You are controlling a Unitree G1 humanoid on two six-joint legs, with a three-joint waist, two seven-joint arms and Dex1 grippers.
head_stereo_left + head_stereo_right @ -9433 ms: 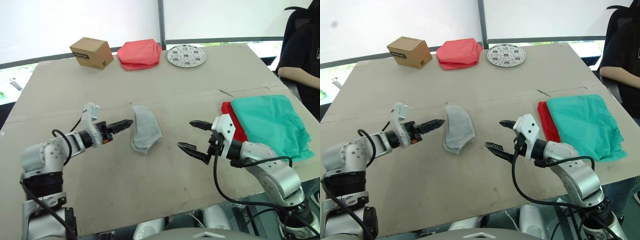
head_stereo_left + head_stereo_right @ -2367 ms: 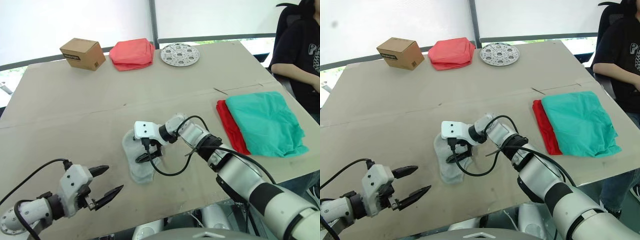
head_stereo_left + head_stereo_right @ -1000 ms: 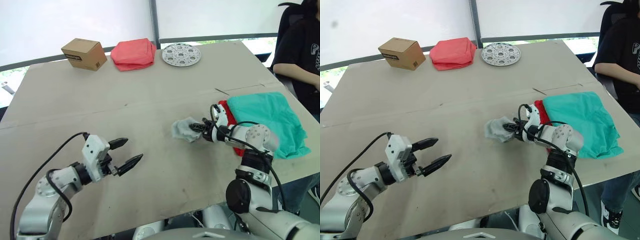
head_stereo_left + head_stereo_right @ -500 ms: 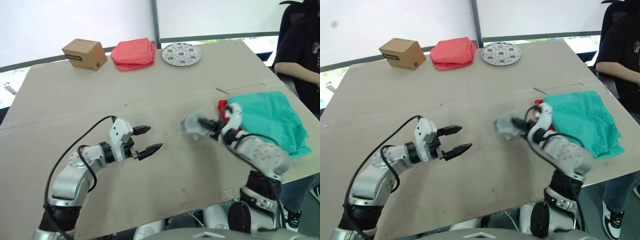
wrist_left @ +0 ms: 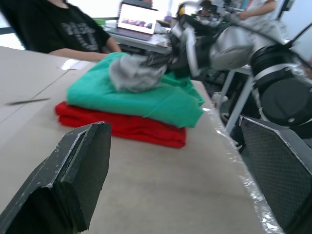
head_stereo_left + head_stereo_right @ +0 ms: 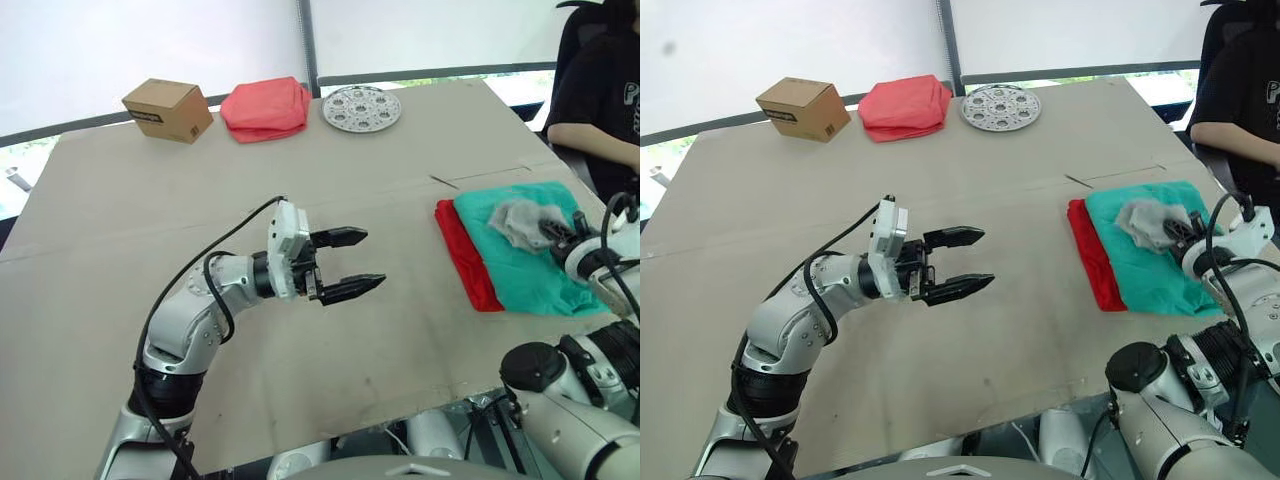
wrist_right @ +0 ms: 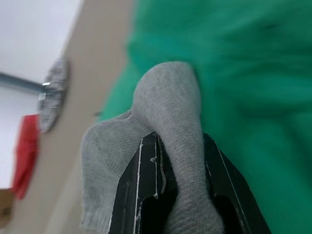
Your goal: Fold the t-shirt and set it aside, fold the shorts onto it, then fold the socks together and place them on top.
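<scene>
The folded red t-shirt lies at the table's right edge with the teal shorts folded on top of it. My right gripper is shut on the bunched grey socks and holds them over the shorts; the wrist view shows the socks pinched between the fingers. My left gripper hovers open over the middle of the table, with nothing between its fingers, pointing toward the pile. From the left wrist the t-shirt, shorts and socks are stacked.
At the table's far edge sit a cardboard box, a salmon-pink folded cloth and a round perforated metal plate. A person in black sits beyond the table's right corner.
My right gripper has carried the socks rightward from the table's middle to above the shorts. My left arm has reached forward and to the right, gripper still open.
</scene>
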